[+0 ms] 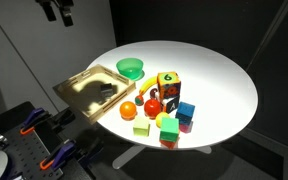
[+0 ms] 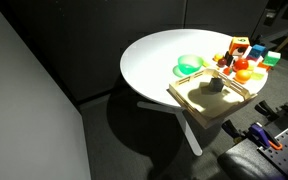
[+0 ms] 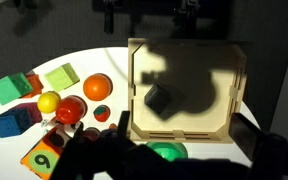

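Note:
My gripper (image 3: 184, 128) is open and empty, its two dark fingers framing the near edge of a wooden tray (image 3: 189, 45). It hangs high above the tray in an exterior view (image 1: 60, 12). A dark block (image 3: 159, 99) lies inside the tray, also visible in both exterior views (image 1: 104, 92) (image 2: 214, 86). A green bowl (image 3: 166, 152) sits just outside the tray's rim, partly hidden behind my gripper in the wrist view. The tray (image 1: 84, 100) (image 2: 199, 102) sits at the edge of a round white table (image 1: 219, 70).
A cluster of toys lies beside the tray: an orange ball (image 3: 97, 87), a red ball (image 3: 71, 108), a yellow ball (image 3: 49, 101), green blocks (image 3: 61, 76), a blue block (image 3: 11, 121) and a number cube (image 1: 168, 85). Black equipment with orange clamps (image 1: 34, 140) stands below the table edge.

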`<state>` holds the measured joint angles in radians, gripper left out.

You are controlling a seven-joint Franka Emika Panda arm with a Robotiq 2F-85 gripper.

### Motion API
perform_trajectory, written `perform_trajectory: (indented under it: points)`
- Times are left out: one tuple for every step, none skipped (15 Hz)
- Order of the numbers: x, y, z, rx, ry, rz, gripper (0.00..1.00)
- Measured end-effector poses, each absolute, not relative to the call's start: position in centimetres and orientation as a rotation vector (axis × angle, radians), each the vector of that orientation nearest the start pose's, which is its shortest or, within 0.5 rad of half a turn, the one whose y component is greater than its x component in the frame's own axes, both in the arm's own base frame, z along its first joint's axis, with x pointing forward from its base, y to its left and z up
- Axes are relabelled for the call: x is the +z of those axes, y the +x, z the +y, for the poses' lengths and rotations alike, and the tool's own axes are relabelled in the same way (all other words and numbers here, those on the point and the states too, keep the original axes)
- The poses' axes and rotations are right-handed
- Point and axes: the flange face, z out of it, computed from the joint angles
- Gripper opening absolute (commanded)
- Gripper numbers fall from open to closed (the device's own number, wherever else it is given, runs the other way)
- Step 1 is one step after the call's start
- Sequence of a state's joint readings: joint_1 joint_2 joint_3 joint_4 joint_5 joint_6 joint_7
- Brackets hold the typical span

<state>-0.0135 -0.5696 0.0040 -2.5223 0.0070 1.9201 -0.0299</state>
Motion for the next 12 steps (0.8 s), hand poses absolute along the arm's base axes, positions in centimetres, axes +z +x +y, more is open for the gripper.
perform_trajectory:
  points:
    - [46.7, 37.1, -0.3, 0.051, -3.137, -0.027, 1.00]
    - [46.7, 37.1, -0.3, 0.050, -3.139, -0.029, 1.00]
    - [46.7, 37.1, -0.3, 0.049, -3.142, -0.031, 1.00]
    - [46.7, 37.1, -0.4, 0.048, -3.145, -0.032, 1.00]
    - [46.7, 37.1, -0.4, 0.045, -3.149, -0.035, 1.00]
    - [46.7, 37.2, -0.4, 0.042, -3.153, -0.037, 1.00]
    - [46.7, 37.3, -0.5, 0.037, -3.156, -0.039, 1.00]
    - [46.7, 37.4, -0.5, 0.032, -3.161, -0.042, 1.00]
    - [46.7, 37.6, -0.6, 0.029, -3.165, -0.043, 1.00]
    - [46.7, 37.7, -0.7, 0.027, -3.169, -0.044, 1.00]
    - [46.6, 37.9, -0.8, 0.023, -3.172, -0.042, 1.00]
    - [46.6, 38.1, -0.9, 0.019, -3.174, -0.040, 1.00]
